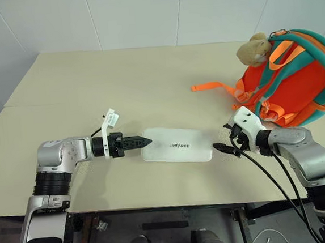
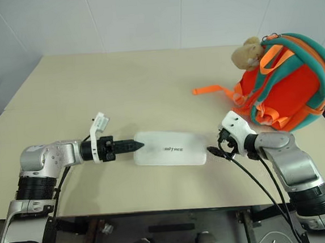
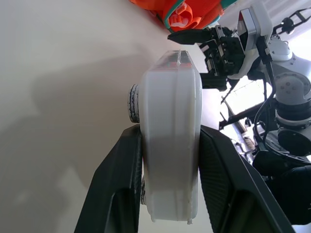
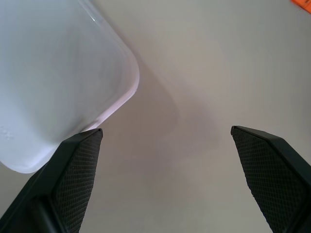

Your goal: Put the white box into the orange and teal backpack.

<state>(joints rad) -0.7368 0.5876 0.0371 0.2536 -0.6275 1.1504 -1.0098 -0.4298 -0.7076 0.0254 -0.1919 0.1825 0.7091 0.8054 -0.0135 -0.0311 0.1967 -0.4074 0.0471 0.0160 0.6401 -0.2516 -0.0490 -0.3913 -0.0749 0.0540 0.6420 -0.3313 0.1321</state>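
The white box (image 1: pixel 176 146), flat with dark UNITREE lettering, lies level at the table's middle front and seems to hang just off the surface, casting a shadow. My left gripper (image 1: pixel 144 141) is shut on its left end, one black finger (image 3: pixel 116 189) on each broad face of the box (image 3: pixel 170 145). My right gripper (image 1: pixel 222 148) stands open just off the box's right end, not touching it; a box corner (image 4: pixel 53 73) shows beside one finger (image 4: pixel 77 160). The orange and teal backpack (image 1: pixel 296 87) stands at the far right of the table, behind the right gripper.
A tan plush toy (image 1: pixel 253 50) sits on the backpack's top left. An orange strap (image 1: pixel 210 86) trails leftward from it across the beige table (image 1: pixel 119 80). Black cables hang from the right wrist past the table's front edge.
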